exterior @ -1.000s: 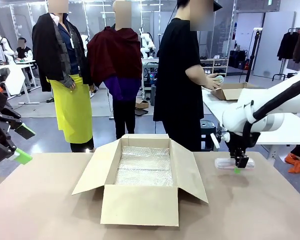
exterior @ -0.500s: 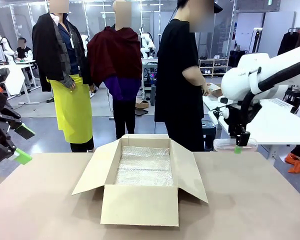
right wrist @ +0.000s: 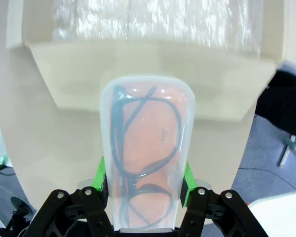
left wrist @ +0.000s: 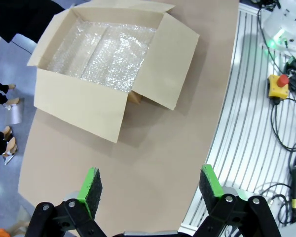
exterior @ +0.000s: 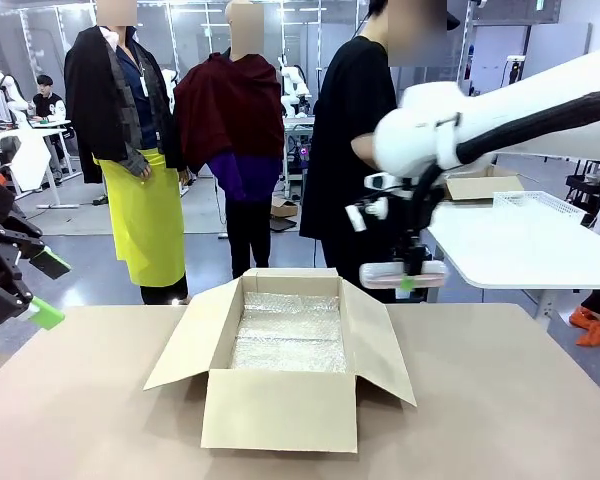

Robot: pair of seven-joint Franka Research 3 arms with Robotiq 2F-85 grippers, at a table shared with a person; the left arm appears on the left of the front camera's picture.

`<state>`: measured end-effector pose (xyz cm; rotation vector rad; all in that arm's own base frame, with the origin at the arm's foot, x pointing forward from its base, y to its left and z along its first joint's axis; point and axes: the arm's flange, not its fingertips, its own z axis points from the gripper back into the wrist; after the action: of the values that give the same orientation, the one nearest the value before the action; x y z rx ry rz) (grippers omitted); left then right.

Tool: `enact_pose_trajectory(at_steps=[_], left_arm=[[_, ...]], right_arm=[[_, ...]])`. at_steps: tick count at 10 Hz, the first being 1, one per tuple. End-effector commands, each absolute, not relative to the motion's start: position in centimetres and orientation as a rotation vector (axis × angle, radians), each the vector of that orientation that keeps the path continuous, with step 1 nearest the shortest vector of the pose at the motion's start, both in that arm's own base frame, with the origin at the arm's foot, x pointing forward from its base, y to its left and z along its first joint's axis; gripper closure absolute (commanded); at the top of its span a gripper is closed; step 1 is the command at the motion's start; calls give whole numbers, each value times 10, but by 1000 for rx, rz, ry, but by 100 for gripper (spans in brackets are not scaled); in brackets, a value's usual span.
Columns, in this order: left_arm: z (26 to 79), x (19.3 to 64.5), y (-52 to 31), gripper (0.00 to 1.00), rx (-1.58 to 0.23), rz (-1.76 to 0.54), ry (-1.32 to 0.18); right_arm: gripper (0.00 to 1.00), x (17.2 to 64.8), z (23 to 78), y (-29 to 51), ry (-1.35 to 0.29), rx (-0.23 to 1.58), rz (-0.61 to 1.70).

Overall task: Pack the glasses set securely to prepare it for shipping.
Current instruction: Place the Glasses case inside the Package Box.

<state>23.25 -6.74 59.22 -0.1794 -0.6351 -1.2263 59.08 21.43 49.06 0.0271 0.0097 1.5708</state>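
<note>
Tan table (exterior: pixel 500 420) — open cardboard box (exterior: pixel 280 410) on it.

Right arm (exterior: pixel 540 95): white rounded shells, with a black cable sleeve (exterior: pixel 525 128) running along its length.
Right gripper (right wrist: pixel 144 178): black linked fingers, green pads (right wrist: pixel 102 178), silver screws (right wrist: pixel 201 190) at the knuckles.
Left gripper (left wrist: pixel 150 185): same black linkage; green pads with black rubber faces; a bright screw head at each joint. Its housing is black.
</note>
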Motion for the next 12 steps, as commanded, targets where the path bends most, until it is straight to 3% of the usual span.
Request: enact_pose_trajectory(at_steps=[1,5,8,12], left_arm=[[593,231,-67,0,-181,-1245,-637],[593,231,-67,0,-181,-1245,-637],[593,231,-67,0,-181,-1245,-637],[593,231,-67,0,-181,-1245,-637]], right_arm=[[65,619,483,278,77,6,1564],[65,644,456,372,72,22,1622],[65,682,420,397,26,100,1589],[65,701,369,422,-15,62,1584]])
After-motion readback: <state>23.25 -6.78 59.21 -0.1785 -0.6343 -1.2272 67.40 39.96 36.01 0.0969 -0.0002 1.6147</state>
